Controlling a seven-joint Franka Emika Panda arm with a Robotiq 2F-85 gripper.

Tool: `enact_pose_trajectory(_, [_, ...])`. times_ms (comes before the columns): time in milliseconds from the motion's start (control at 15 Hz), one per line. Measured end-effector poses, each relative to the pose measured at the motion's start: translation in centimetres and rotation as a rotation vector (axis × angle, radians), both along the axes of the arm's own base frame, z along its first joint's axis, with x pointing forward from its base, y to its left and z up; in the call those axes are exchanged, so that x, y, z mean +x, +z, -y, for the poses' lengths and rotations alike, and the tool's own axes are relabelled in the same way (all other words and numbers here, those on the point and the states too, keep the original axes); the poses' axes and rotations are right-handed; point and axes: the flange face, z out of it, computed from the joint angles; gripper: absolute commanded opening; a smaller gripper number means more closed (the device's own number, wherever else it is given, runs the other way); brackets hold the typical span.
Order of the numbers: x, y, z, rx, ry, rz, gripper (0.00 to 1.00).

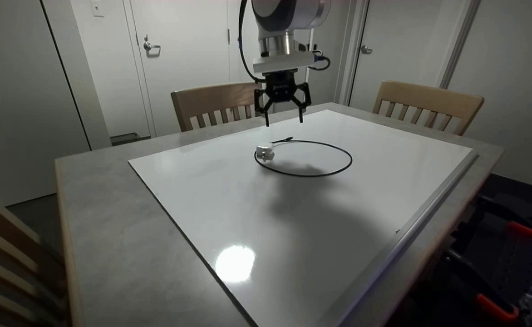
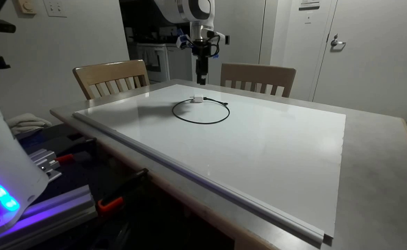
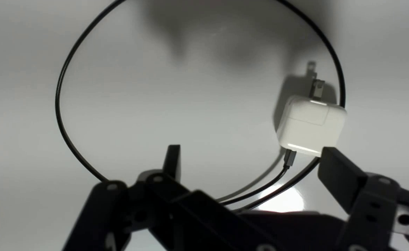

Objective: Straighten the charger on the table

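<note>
A: Where was the charger (image 3: 57,101) lying?

B: On the glossy white board (image 1: 193,190), below the gripper (image 1: 284,122). Its thin black cable (image 3: 342,92) curved into a broad, nearly round loop, smooth, with a faint sheen in the wrist view.

A: And the white block (image 3: 312,125)?

B: Apparently hard plastic, with rounded corners and flat metal prongs (image 3: 318,90) on one face. A slim dark connector (image 3: 289,158) went into the opposite face. Along one side the block hid a stretch of the loop; whether it rested on the cable, I couldn't tell.

A: How did the jaws stand?

B: Wide apart, above the board. The pads (image 3: 342,177) looked matte and flat. In the wrist view one overlapped a corner of the block, but both exterior views showed a clear gap beneath the gripper.

A: What was the board like?

B: Slick enough to mirror a round patch of light (image 1: 235,263), with a soft shadow (image 1: 311,204) spread across it. A pale, straight rail (image 2: 224,189) ran along one edge. Underneath, the table (image 1: 111,218) showed a dull, mottled grey rim trimmed in a wood colour.

A: And farther out?

B: Slat-backed chairs (image 1: 429,97) in light wood, and white doors (image 1: 179,68) with shiny metal lever handles (image 1: 148,45).

A: Any lettering?

B: A notice (image 2: 309,3) hung high behind the table in an exterior view, its print too small to read.
</note>
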Motion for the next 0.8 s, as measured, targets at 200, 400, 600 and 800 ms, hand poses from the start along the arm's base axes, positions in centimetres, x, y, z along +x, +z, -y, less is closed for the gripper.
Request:
enact_pose_trajectory(200, [1.2, -0.8, 0.0, -0.029, 0.025, 0.02, 1.0])
enact_pose_trajectory(400, [2.6, -2.1, -0.2, -0.038, 0.036, 0.036, 1.0])
enact_pose_trajectory(600, [3.6, -2.1, -1.0, -0.009, 0.027, 0.062, 1.0])
enact_pose_trajectory(800, [4.4, -1.0, -2.3, 0.039, 0.016, 0.114, 1.0])
